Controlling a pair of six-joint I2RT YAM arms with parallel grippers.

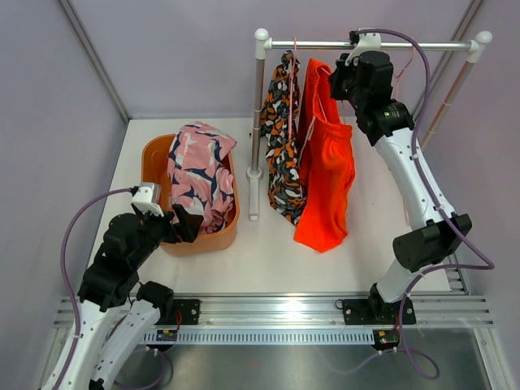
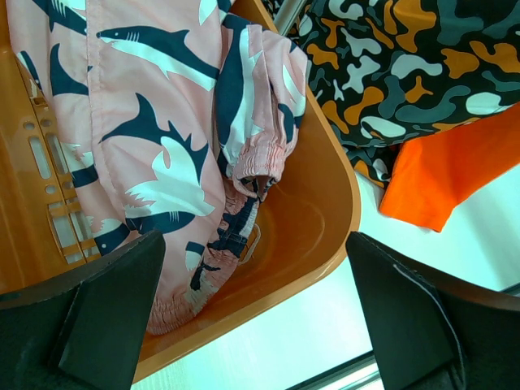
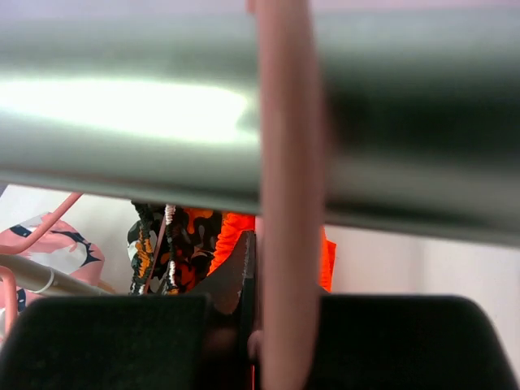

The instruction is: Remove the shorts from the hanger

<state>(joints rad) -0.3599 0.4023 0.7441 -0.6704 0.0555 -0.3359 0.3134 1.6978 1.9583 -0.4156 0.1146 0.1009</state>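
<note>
Hanging on the rail [image 1: 439, 45] are the orange shorts [image 1: 325, 179] and camouflage shorts [image 1: 283, 154]; the shark shorts [image 1: 199, 175] are laid in the basket [image 1: 154, 153]. The hanger hook [image 3: 284, 162] is pinched by the right hand [image 3: 280, 325]; the left hand [image 1: 187, 221] is spread wide, empty. The rack [image 1: 257, 122] could be tipped by a sideways pull.

An orange tub [image 1: 151, 156] sits on the white table [image 1: 268, 260] — beside the rack [image 1: 258, 97].
</note>
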